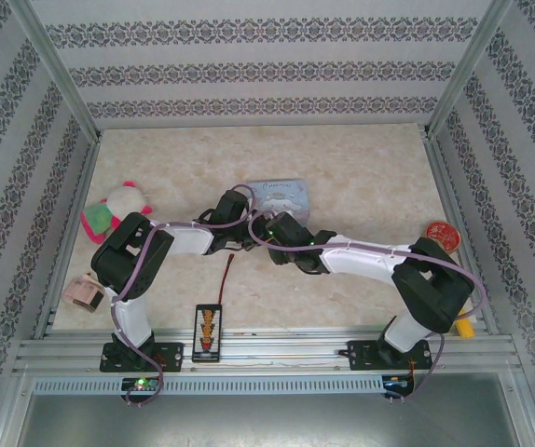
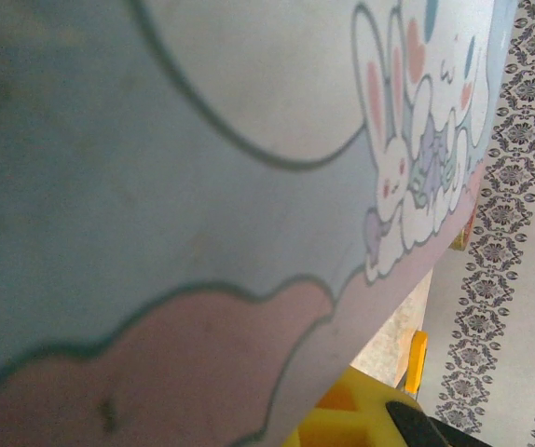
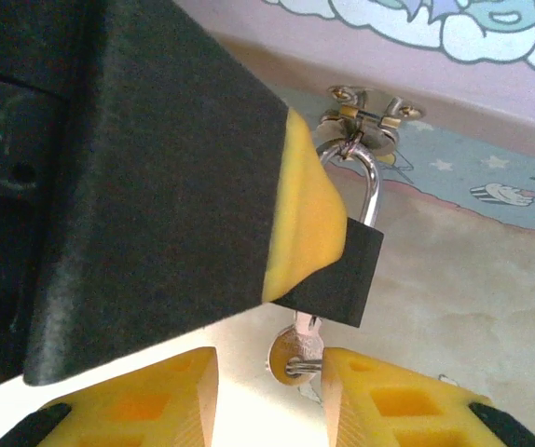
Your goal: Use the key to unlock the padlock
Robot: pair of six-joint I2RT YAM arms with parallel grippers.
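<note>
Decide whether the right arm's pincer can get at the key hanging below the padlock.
Probably yes: the key sits in the open gap of the right pincer, just below the padlock, with nothing between.

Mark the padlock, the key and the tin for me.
padlock (image 3: 349,277): right wrist view, on its dark body.
key (image 3: 289,353): right wrist view, on its silvery head.
tin (image 1: 281,195): top external view, on its printed lid.

The top external camera looks down from above and behind the arm bases (image 1: 142,354) over the beige marbled bench (image 1: 361,168). The left wrist camera sits almost against the pale blue cartoon-printed rectangular tin (image 2: 156,186); the right wrist camera closely faces that tin's front and the small dark-bodied padlock (image 3: 347,279).
</note>
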